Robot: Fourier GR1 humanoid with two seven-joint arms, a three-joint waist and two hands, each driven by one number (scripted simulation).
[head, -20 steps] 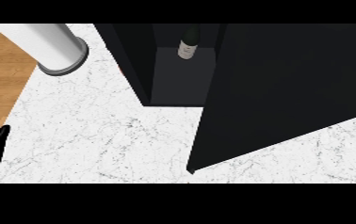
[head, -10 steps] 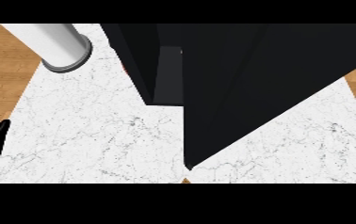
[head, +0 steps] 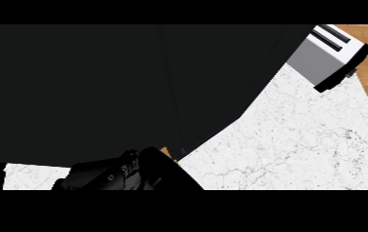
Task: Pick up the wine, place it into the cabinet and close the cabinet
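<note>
Nearest, at the lower edge just below the cabinet [head: 108,89]: right hand [head: 108,175], a black mass lying against the cabinet's dark front. Spread, pressed together or pinching, cannot tell, black merging into black. Just right of the hand, touching the cabinet's lower corner, a small sliver of wood colour [head: 167,153]. Below and to the right of the cabinet, white marbled counter [head: 287,143], with another strip of it showing under the cabinet's lower left edge. Fills most of the view, the cabinet: one flat black expanse with a faint upright seam near its middle. Wine: nowhere to be made out, hidden or lost against the cabinet's black. Farthest, just beyond the cabinet's upper right corner, a grey toaster [head: 323,55] with two dark slots, tilted, resting on the counter.
</note>
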